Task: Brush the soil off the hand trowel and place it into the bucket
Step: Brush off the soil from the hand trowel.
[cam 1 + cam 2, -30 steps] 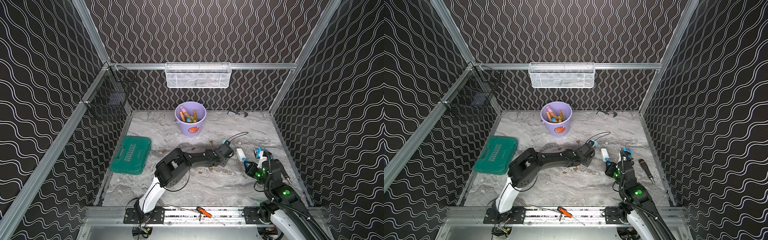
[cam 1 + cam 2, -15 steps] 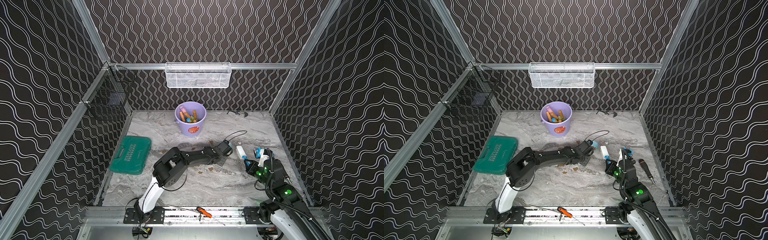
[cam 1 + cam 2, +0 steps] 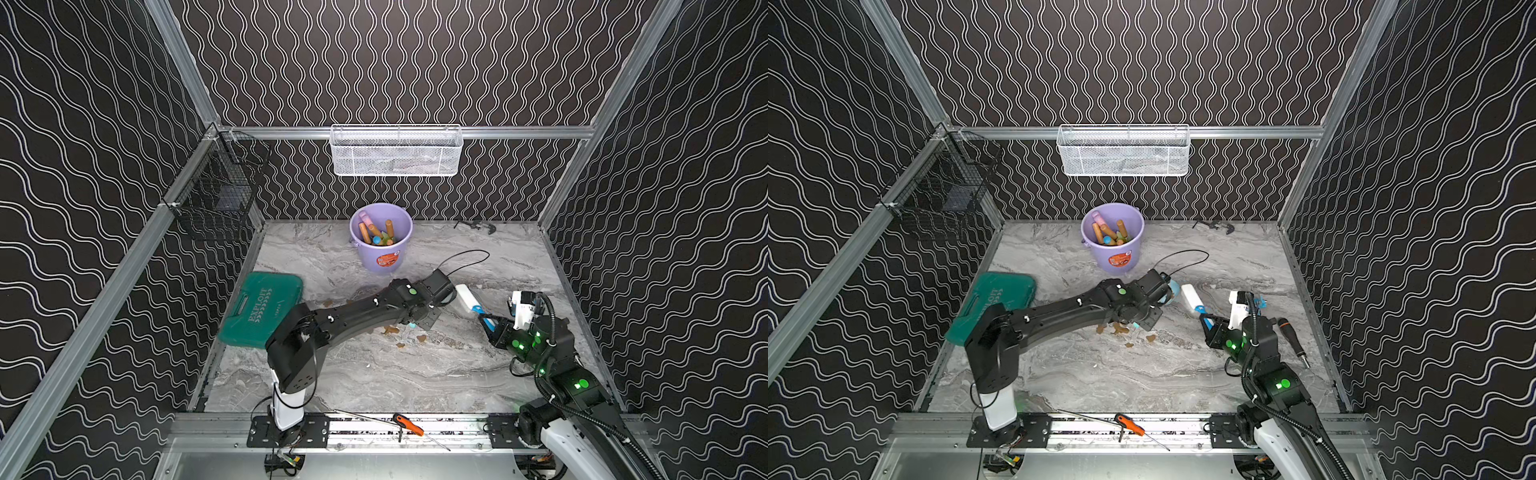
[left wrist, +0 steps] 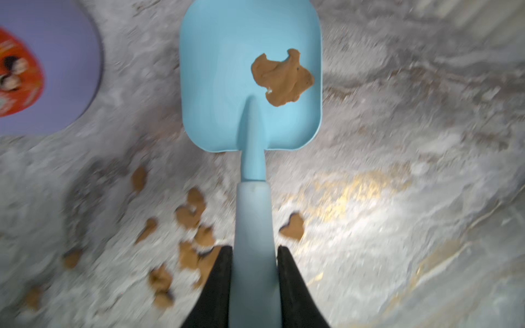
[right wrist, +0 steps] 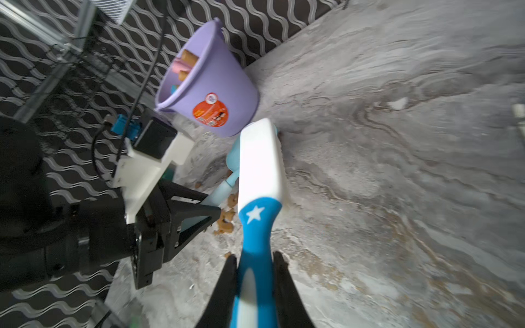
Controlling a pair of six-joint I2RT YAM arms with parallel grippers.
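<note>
The light blue hand trowel [image 4: 250, 85] points away from my left gripper [image 4: 254, 255], which is shut on its handle. One brown clump of soil [image 4: 282, 79] sticks to the blade, and loose crumbs of it [image 3: 390, 330] [image 3: 1119, 329] lie on the table below. My right gripper [image 5: 254, 267] [image 3: 486, 324] is shut on the blue handle of a white-headed brush [image 5: 260, 170] [image 3: 1192, 299], whose head lies beside the blade. The lavender bucket [image 3: 381, 241] [image 3: 1113, 245] [image 5: 216, 93] stands behind both, holding several toy tools.
A green tool case [image 3: 262, 307] lies at the left. A white wire basket [image 3: 395, 151] hangs on the back wall and a black one [image 3: 216, 195] on the left wall. A black-handled screwdriver [image 3: 1292, 336] lies at the right, an orange-handled one [image 3: 409, 424] on the front rail.
My left gripper's jaws have closed on the trowel handle, and its wrist has shifted slightly left. The right arm has lifted the brush and brought its head left toward the trowel blade.
</note>
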